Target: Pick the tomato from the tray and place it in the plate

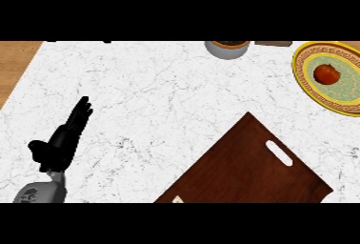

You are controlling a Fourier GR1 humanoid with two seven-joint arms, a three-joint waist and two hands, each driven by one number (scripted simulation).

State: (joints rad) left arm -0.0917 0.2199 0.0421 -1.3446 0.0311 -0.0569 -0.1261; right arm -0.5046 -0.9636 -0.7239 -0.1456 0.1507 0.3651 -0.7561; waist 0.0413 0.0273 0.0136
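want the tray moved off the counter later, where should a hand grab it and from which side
Probably by the handle slot cut near the right-hand edge of the tray, coming in from the right. The tray lies flat on the counter, turned diagonally, so its plain edges give fingers little to curl round. The slot lets them hook through.

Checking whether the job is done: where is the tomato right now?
In the head view, the tomato lies in the plate at the counter's upper right, beyond the far corner of the brown tray.
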